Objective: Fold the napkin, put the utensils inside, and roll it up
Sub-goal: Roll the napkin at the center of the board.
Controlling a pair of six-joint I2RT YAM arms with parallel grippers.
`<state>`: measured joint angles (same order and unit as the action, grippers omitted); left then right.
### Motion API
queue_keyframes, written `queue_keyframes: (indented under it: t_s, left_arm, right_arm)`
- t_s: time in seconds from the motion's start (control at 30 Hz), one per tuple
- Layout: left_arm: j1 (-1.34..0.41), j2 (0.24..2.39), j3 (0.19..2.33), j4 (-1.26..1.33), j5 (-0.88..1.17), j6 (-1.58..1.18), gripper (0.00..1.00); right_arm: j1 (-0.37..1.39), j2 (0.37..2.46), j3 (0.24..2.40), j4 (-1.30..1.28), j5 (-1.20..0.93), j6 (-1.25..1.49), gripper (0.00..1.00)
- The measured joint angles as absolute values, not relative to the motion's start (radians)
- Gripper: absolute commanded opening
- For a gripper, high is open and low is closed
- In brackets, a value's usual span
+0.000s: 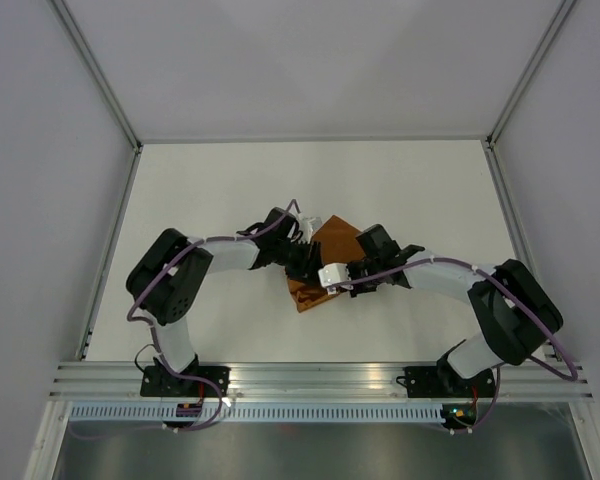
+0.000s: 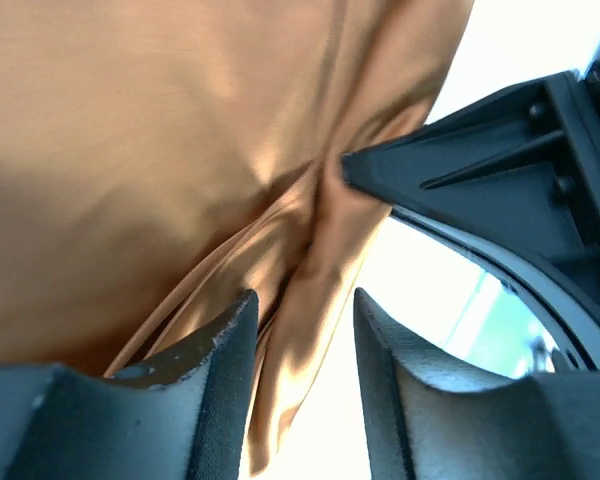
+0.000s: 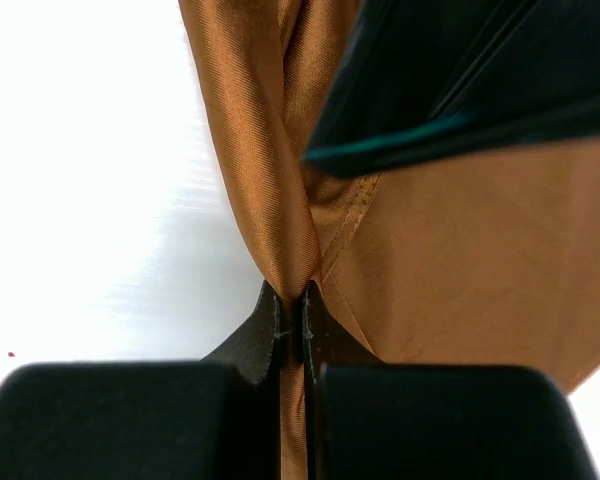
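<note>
Where both grippers meet, the thin rust-brown square fabric napkin is bunched on the white table.
Right gripper fingers are clamped on a gathered napkin fold. Left gripper fingers stand apart, with loose cloth between them. The right gripper's black finger stands directly ahead of the left fingertips.

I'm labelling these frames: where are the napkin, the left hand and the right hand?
napkin [image 2: 130,150]: left wrist view, on its broad smooth face.
left hand [image 2: 303,300]: left wrist view, midway between its parted fingertips, over a napkin fold.
right hand [image 3: 292,305]: right wrist view, where its fingertips pinch the napkin.
</note>
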<state>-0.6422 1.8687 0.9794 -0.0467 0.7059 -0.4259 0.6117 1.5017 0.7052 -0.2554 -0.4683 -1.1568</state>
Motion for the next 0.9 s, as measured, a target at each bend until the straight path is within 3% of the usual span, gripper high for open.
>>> queue_keyframes:
  t_s: [0.5,0.67,0.9]
  left_arm:
    - [-0.630,1.283,0.507,0.376,0.140,-0.544,0.50]
    - [-0.757,1.285,0.492,0.461,0.019,-0.410,0.51]
    - [-0.897,1.476,0.576,0.477,-0.023,-0.181,0.53]
  right_arm:
    - [0.416,1.954,1.266,-0.833,-0.722,-1.256,0.01]
    - [0.401,2.046,1.386,-0.983,-0.751,-1.284,0.00]
    - [0.397,2.093,1.444,-1.074,-0.755,-1.299,0.00]
